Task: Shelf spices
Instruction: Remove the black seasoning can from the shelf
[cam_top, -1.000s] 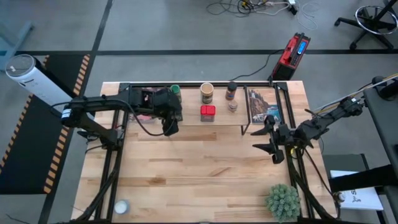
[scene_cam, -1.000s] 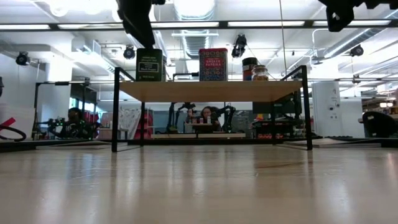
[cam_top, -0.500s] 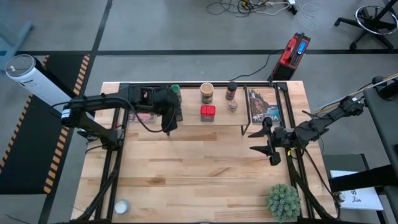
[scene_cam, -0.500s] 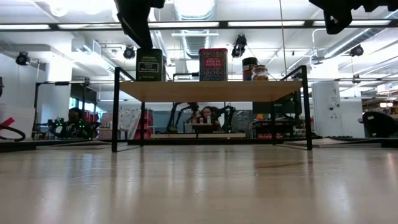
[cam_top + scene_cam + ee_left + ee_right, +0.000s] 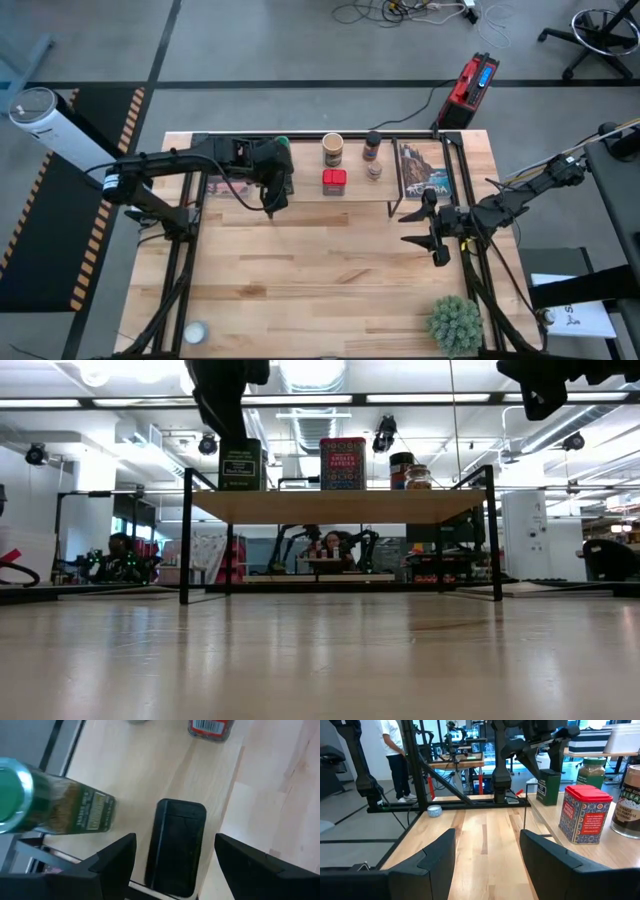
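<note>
A grey workshop floor with loose cables surrounds the light-wood table, and at the table's far edge we see the shelf — a narrow plank on thin black legs. On it stand 6 containers: the green-lidded jar, the small black box just beside it, the red tin near the middle, the tan round jar behind the tin, the brown bottle to the right of those 2, and the tiny clear jar just in front of the bottle. From the left wrist camera we look down on the black box standing free between 2 spread fingers, with a gap on each side, so the left gripper hovers open over the box at the shelf's left end and pinches nothing. The low camera shows that arm hanging above the box's top, apart from it. A small pale tub sits alone at the table's near left corner, well apart from the shelf. The right gripper waits over the table's right side, near the shelf's right end and beside a flat picture card — its fingers are parted and empty. A small green spiky plant stands at the near right corner, and a red case lies on the floor beyond the table.
</note>
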Controlling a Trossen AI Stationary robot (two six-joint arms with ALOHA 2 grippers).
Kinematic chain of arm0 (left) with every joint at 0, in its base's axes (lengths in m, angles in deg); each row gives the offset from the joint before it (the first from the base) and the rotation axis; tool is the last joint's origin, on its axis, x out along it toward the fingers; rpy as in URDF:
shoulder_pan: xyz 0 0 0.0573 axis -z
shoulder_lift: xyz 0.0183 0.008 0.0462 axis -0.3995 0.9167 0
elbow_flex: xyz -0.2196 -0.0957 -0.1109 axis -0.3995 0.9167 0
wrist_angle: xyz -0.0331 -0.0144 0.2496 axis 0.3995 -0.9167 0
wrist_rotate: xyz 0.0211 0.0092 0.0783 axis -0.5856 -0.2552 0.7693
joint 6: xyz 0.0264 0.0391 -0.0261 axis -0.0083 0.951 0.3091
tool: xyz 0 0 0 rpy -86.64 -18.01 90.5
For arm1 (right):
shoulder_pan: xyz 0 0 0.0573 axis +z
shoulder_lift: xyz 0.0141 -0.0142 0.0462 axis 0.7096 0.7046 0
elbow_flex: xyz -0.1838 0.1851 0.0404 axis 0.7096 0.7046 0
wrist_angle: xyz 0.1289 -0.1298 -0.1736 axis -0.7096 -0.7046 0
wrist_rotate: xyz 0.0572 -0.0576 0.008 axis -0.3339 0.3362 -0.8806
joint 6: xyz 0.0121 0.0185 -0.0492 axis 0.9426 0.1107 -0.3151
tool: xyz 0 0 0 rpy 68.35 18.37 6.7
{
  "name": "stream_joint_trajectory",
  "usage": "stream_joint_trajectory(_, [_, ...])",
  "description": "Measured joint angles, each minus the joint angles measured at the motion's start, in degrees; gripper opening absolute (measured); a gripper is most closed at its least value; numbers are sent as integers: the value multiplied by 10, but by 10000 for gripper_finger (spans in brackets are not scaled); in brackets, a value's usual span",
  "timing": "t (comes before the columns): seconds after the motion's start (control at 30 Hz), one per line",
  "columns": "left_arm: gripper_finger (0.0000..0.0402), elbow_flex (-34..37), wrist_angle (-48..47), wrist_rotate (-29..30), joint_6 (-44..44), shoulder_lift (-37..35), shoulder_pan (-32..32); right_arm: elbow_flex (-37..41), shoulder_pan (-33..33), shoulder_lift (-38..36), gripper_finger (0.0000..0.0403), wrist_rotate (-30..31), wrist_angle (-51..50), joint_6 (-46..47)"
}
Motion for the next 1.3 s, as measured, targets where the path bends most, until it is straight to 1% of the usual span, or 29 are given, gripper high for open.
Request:
stream_joint_trajectory(0.37, [258, 0, -1, -5, 0, 24, 0, 1, 0, 0, 199, 0, 0, 2])
stream_joint_trajectory(0.47, [253, 0, -1, -5, 0, 28, 0, 4, 0, 0, 199, 0, 0, 2])
stream_joint_trajectory(0.63, [226, 0, -4, -5, 0, 34, 0, 7, 0, 0, 199, 0, 0, 8])
stream_joint_trajectory(0.93, [153, 0, -3, -9, -2, 34, 0, 7, 0, 0, 199, 0, 0, 7])
stream_joint_trajectory(1.07, [129, 0, -2, -19, -3, 33, 0, 7, 0, 0, 199, 0, 0, 6])
stream_joint_trajectory(1.17, [123, 0, -2, -21, -3, 33, 0, 7, 0, 0, 199, 0, -1, 6])
stream_joint_trajectory(1.3, [128, 0, -3, -21, -2, 33, 0, 7, 0, 0, 199, 0, -1, 5])
